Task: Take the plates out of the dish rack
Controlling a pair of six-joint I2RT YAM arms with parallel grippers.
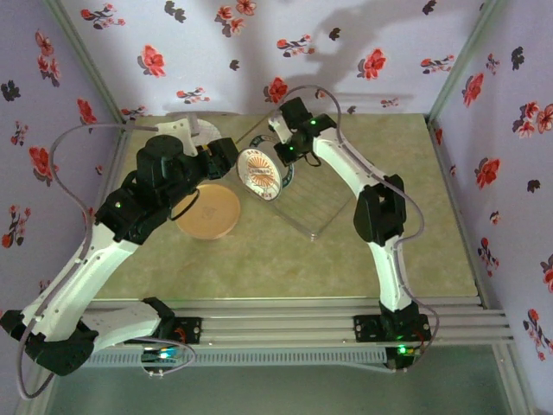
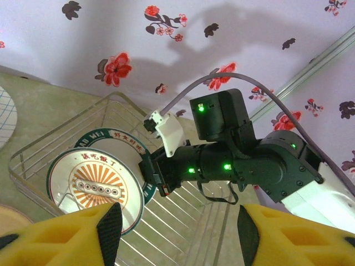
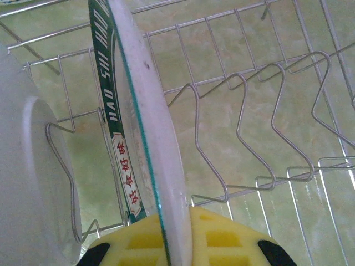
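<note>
The dish rack (image 1: 321, 206) sits mid-table, and two plates stand on edge at its left end. The small sunburst plate (image 1: 257, 173) (image 2: 91, 183) is in front and the green-rimmed plate (image 2: 113, 136) (image 3: 145, 111) stands just behind it. My right gripper (image 1: 290, 153) (image 2: 158, 178) (image 3: 178, 235) reaches in from the far side and is shut on the green-rimmed plate's rim, a yellow pad on each face. My left gripper (image 1: 228, 161) (image 2: 177, 235) hangs open just left of the rack, facing the sunburst plate. Nothing is between its fingers (image 2: 72, 238).
An orange-tan plate (image 1: 207, 211) lies flat on the table under my left arm. A white grid-patterned plate (image 1: 200, 130) (image 2: 4, 116) lies at the far left corner. Bare rack wires (image 3: 238, 124) run to the right of the held plate. Floral walls close in three sides.
</note>
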